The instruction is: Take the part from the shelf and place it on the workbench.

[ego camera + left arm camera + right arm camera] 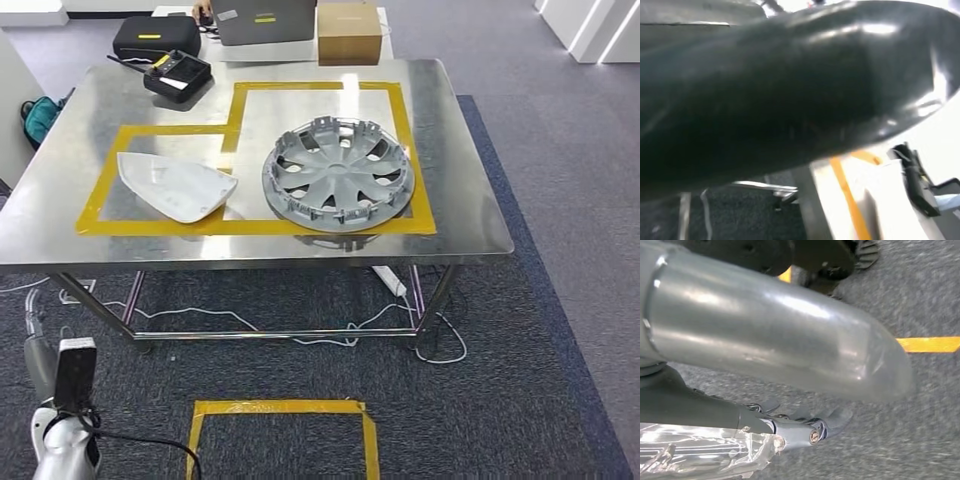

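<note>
1. Grey carpet under a steel workbench [68,200] marked with yellow tape
2. Right hand [802,427] hangs over the floor, fingers loosely apart, holding nothing; left hand's state: cannot tell, left wrist view blocked by a dark body
3. Hubcap [337,173] lies flat inside the taped box, white panel [177,187] just beside
4. Risk: a hand brushing the hubcap could shove it over the tape

The right hand [806,427] hangs above grey carpet [919,435], its fingers [836,417] loosely curved and holding nothing; a silver arm tube [764,335] crosses close by; yellow tape [928,344] lies on the carpet.
</note>
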Controlling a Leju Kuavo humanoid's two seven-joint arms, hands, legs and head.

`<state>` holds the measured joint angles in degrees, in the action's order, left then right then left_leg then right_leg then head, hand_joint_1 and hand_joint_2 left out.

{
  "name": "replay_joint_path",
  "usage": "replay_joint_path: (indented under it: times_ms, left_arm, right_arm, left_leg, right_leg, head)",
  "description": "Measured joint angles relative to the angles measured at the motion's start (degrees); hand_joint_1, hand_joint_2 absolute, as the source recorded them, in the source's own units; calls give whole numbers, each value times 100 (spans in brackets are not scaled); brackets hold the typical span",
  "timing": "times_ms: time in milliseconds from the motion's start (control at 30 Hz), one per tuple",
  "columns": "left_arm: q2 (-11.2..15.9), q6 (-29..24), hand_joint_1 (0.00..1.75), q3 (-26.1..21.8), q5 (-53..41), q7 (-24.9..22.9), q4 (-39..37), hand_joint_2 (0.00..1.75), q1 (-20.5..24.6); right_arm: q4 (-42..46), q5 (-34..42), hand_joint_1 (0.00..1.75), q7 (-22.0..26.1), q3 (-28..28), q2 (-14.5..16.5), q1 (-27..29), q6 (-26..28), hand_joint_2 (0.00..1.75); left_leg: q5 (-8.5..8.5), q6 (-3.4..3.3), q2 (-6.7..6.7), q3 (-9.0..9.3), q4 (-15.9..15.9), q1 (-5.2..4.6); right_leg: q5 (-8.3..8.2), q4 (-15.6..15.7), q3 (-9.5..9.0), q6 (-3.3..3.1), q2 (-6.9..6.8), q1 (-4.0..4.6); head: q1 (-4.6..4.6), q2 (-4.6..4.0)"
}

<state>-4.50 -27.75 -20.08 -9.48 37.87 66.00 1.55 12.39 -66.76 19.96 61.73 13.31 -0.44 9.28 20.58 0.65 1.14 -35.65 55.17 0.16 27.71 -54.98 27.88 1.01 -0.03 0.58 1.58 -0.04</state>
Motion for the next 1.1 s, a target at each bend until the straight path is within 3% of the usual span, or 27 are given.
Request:
replay_joint_path:
  times_ms: [33, 100, 167, 200, 233, 267, 333, 367, 400, 500, 533, 567, 667, 700, 733, 767, 833, 867, 933, 1000, 1033, 1067, 1100]
  left_arm:
    - [-11, 58, 0, -90, 86, 4, -98, 0, -7]
    - [-23, 179, 0, -286, 250, 5, -343, 0, -13]
    - [-33, 268, 0, -479, 372, 5, -667, 0, -11]
    - [-37, 295, 0, -567, 415, 5, -858, 0, -10]
    - [-39, 322, 0, -649, 451, 5, -1051, 0, -7]
    - [-38, 372, 0, -739, 502, 5, -1272, 0, 5]
    - [-25, 537, 0, -927, 617, 5, -1759, 0, 64]
    - [-16, 635, 0, -1021, 667, 5, -2031, 0, 99]
    - [-7, 714, 0, -1114, 689, 5, -2315, 0, 129]
    - [27, 871, 0, -1330, 622, -39, -3167, 0, 162]
    - [36, 917, 0, -1370, 567, -107, -3429, 0, 166]
    - [39, 963, 0, -1401, 506, -207, -3678, 0, 163]
    - [52, 1042, 0, -1433, 343, -500, -4226, 0, 107]
    - [55, 1056, 0, -1436, 298, -582, -4357, 0, 83]
    - [56, 1061, 0, -1438, 250, -671, -4463, 0, 66]
    - [52, 1053, 0, -1437, 188, -785, -4567, 0, 57]
    - [34, 994, 0, -1428, 17, -1112, -4760, 0, 50]
    - [22, 957, 0, -1417, -71, -1304, -4846, 0, 40]
    - [1, 902, 0, -1391, -202, -1610, -4977, 0, 17]
    - [-10, 881, 0, -1377, -253, -1738, -5065, 0, 10]
    - [-16, 879, 0, -1374, -270, -1784, -5106, 0, 5]
    - [-23, 881, 0, -1367, -299, -1858, -5146, 0, -6]
    - [-31, 891, 0, -1354, -345, -1968, -5185, 0, -19]
  right_arm:
    - [0, -28, 0, -9, 2, 2, 7, -9, 0]
    - [0, -89, 0, -19, 5, 4, 19, -32, 0]
    - [0, -159, 0, -33, 5, 4, 37, -58, 0]
    - [0, -193, 0, -42, 5, 4, 45, -69, 0]
    - [0, -227, 0, -50, 5, 4, 50, -76, 0]
    - [0, -262, 0, -56, 5, 4, 49, -84, 0]
    - [1, -325, 0, -58, 6, 1, 39, -103, 0]
    - [1, -354, 0, -58, 6, -4, 32, -111, 0]
    - [1, -377, 0, -58, 6, -8, 26, -117, 0]
    - [-1, -418, 0, -51, 7, -13, 36, -163, 0]
    - [-1, -426, 0, -46, 8, -13, 46, -183, 0]
    - [-2, -435, 0, -38, 10, -13, 53, -199, 0]
    - [-4, -458, 0, -16, 13, -15, 41, -219, 0]
    - [-4, -461, 0, -13, 14, -17, 36, -218, 0]
    - [-4, -461, 0, -11, 15, -19, 35, -212, 0]
    - [-4, -463, 0, -9, 17, -20, 36, -204, 0]
    - [-4, -471, 0, -2, 21, -20, 25, -195, 0]
    - [-4, -476, 0, 4, 22, -20, 8, -193, 0]
    - [-4, -485, 0, 15, 23, -19, -24, -198, 0]
    - [-7, -492, 0, 21, 26, -15, -26, -202, 0]
    - [-8, -494, 0, 22, 28, -14, -20, -204, 0]
    - [-10, -499, 0, 19, 31, -12, -14, -208, 0]
    - [-12, -505, 0, 16, 35, -11, -8, -216, 0]
  left_leg:
    - [103, 33, -20, -44, 54, 1]
    - [579, 100, -68, -216, 538, 20]
    - [1038, 159, -84, -416, 1308, 52]
    - [1115, 186, -84, -436, 1536, 70]
    - [1087, 215, -84, -358, 1557, 89]
    - [973, 250, -84, -162, 1345, 114]
    - [759, 340, -102, 389, 561, 167]
    - [700, 336, -134, 572, 275, 177]
    - [700, 309, -168, 663, 114, 179]
    - [687, 115, -199, 580, 147, 157]
    - [650, 52, -184, 535, 161, 150]
    - [599, -10, -167, 478, 160, 145]
    - [402, -110, -130, 241, 161, 100]
    - [333, -123, -120, 148, 163, 78]
    - [265, -131, -111, 58, 165, 55]
    - [197, -133, -108, -30, 166, 36]
    - [62, -120, -109, -172, 169, 9]
    - [-1, -100, -108, -221, 173, -5]
    - [-140, -51, -94, -257, 151, -12]
    - [-284, 9, -90, -270, 96, -2]
    - [-246, 42, -97, -293, 104, 5]
    - [-73, 74, -104, -331, 193, 10]
    - [224, 101, -110, -385, 403, 14]
  right_leg:
    - [-81, 40, 31, -43, -3, -18]
    - [-224, 75, 117, -95, -7, -54]
    - [-315, 56, 253, -86, -6, -70]
    - [-351, 33, 326, -65, -6, -85]
    - [-383, 0, 403, -37, -6, -107]
    - [-410, -45, 482, -4, -5, -138]
    - [-451, -151, 633, 77, 4, -187]
    - [-473, -196, 689, 124, 14, -198]
    - [-495, -232, 727, 170, 29, -199]
    - [-565, -259, 769, 283, 72, -218]
    - [-481, -312, 803, 306, 66, -227]
    - [-286, -466, 868, 319, 58, -228]
    - [598, -1527, 1142, 312, 39, -189]
    - [739, -1845, 1164, 299, 39, -177]
    - [747, -2005, 1112, 277, 39, -164]
    - [639, -1961, 960, 242, 39, -144]
    - [374, -1309, 366, 141, 40, -90]
    - [355, -811, -5, 95, 40, -61]
    - [435, -157, -409, 54, 45, -17]
    - [386, -59, -362, 29, 41, -7]
    - [319, -54, -306, -5, 27, -14]
    - [239, -51, -233, -48, 15, -24]
    - [149, -43, -144, -84, 4, -38]
  head:
    - [-14, 0]
    - [-50, 0]
    - [-74, 0]
    - [-78, 0]
    - [-78, 0]
    - [-78, 0]
    - [-91, 0]
    - [-99, 0]
    - [-110, 0]
    - [-106, 0]
    - [-95, 0]
    - [-85, 0]
    - [-60, 0]
    - [-59, 0]
    - [-60, 0]
    - [-60, 0]
    - [-61, 0]
    - [-61, 0]
    - [-69, -1]
    - [-60, -1]
    - [-50, -1]
    - [-64, 0]
    - [-86, 0]
